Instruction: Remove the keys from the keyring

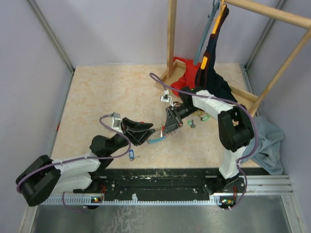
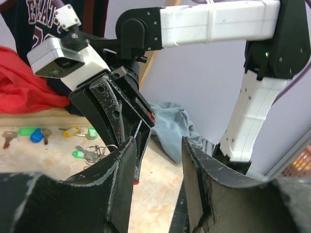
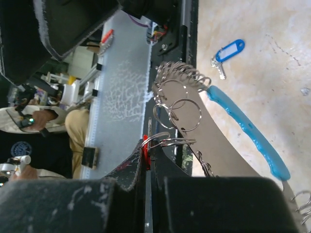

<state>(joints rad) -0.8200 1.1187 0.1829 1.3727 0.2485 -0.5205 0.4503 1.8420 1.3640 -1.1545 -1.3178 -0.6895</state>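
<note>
Right tool (image 3: 148, 160) is clamped shut on the keyring (image 3: 248, 128) over the middle of the surface (image 1: 97, 97). Left tool (image 2: 158, 145) stands part open, empty, just beside it. One blue-tagged key (image 1: 131, 155) lies loose, near left.

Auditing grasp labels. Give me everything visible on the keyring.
The keyring is a dull metal loop with a light-blue sleeve along part and a bunch of silvery split rings threaded on it. It looks lifted off the table, slack between the two arms. The shut right fingers pinch it at the rings. The left fingers stand parted nearby; contact unclear.
</note>
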